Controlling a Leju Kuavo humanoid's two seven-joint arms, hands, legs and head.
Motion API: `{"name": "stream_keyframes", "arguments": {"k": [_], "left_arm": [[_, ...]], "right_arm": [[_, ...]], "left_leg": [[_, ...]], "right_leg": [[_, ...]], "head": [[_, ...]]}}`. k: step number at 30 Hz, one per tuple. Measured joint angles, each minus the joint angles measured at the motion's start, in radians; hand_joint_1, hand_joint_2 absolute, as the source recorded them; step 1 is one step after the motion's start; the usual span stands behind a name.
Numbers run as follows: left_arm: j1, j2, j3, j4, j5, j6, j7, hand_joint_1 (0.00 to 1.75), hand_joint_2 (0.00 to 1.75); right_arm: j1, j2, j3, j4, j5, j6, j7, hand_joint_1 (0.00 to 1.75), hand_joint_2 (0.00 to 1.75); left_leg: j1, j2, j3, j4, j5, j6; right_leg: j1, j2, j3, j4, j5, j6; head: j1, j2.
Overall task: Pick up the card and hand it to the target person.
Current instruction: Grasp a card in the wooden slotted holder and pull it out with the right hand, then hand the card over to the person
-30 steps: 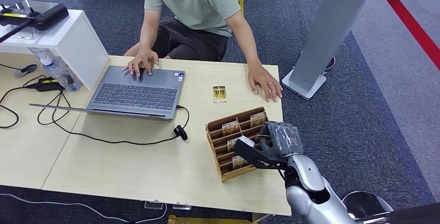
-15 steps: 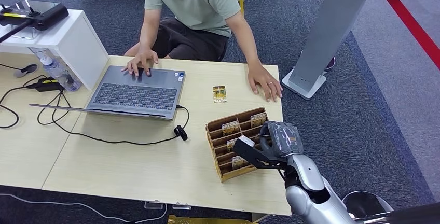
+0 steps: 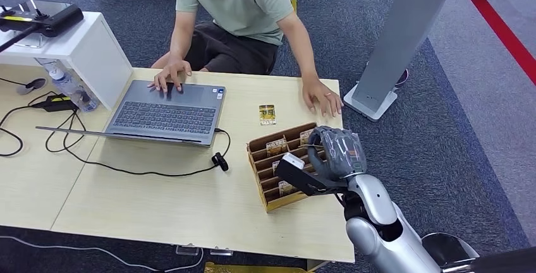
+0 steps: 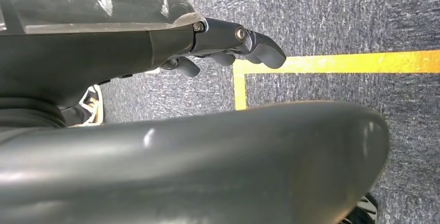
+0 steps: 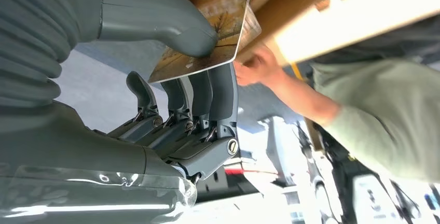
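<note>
1. head view: your right hand point(image 3: 332, 156) sits over the brown card rack point(image 3: 262, 175) at the table's point(image 3: 158, 203) right end, covering the rack's right side.
2. right wrist view: the thumb presses a card point(image 5: 207, 45) against the fingers point(image 5: 207, 92); that hand grips it, just beside the rack's wooden slats point(image 5: 270, 1).
3. left wrist view: your left hand point(image 4: 228, 45) hangs over carpet near a yellow floor line point(image 4: 332, 63), fingers curled in, nothing visible in them.
4. around the rack: one loose card point(image 3: 267, 114) lies flat on the table between rack and person; one open laptop point(image 3: 165, 112) sits to the left, its black cable point(image 3: 158, 169) ending in a plug near the rack.
5. the person point(image 3: 234, 7) sits across the table, one hand on the laptop, the other hand point(image 3: 322, 99) flat on the table just beyond the rack.
6. count: two cards stand visible in the rack's far slots point(image 3: 275, 146); two more are visible in the nearer slots.
7. a grey pillar stand point(image 3: 404, 39) rises off the table's right corner.
</note>
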Motion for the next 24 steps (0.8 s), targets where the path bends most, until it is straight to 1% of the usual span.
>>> {"name": "stream_keyframes", "arguments": {"k": [3,5,10,13,18,24], "left_arm": [[0.0,0.0,-0.005,0.0,-0.005,0.0,-0.004,0.0,0.0],[0.0,0.0,-0.007,0.0,-0.006,0.0,-0.006,0.0,0.0],[-0.004,0.0,-0.014,0.0,-0.005,0.0,-0.008,0.0,0.0],[-0.006,0.0,-0.017,0.0,-0.006,0.0,-0.009,0.0,0.0],[-0.01,0.0,-0.025,0.0,-0.011,0.0,-0.011,0.0,0.0],[-0.011,0.0,-0.033,0.0,-0.01,-0.001,-0.013,0.0,0.0]], "right_arm": [[-0.047,0.002,0.005,-0.032,-0.009,0.005,-0.007,1.38,1.75],[-0.081,0.007,0.008,-0.041,-0.033,0.003,-0.027,1.38,1.75],[-0.188,0.044,0.038,0.009,-0.116,-0.015,-0.09,1.38,1.75],[-0.251,0.075,0.06,0.088,-0.151,-0.052,-0.123,1.38,1.75],[-0.351,0.14,0.099,0.28,-0.176,-0.12,-0.176,1.38,1.75],[-0.424,0.221,0.132,0.506,-0.181,-0.169,-0.225,1.38,1.75]], "left_leg": [[0.0,0.0,0.0,0.0,0.0,0.0],[0.0,0.0,0.0,0.0,0.0,0.0],[0.0,0.0,-0.001,0.0,0.001,0.0],[0.0,-0.001,-0.001,0.0,0.001,0.0],[0.0,-0.001,-0.001,0.0,0.001,0.0],[0.0,-0.001,-0.001,0.0,0.001,0.0]], "right_leg": [[0.0,0.0,0.0,0.0,0.0,0.0],[0.0,0.0,0.0,0.0,0.0,0.0],[0.0,0.0,0.0,0.001,0.0,0.0],[0.0,-0.001,0.0,0.001,0.001,0.0],[0.0,-0.001,0.0,0.001,0.001,0.0],[0.0,-0.001,-0.001,0.001,0.001,0.0]], "head": [[0.0,0.0],[0.001,0.0],[0.0,0.0],[0.0,0.0],[0.0,0.0],[0.0,0.0]]}}
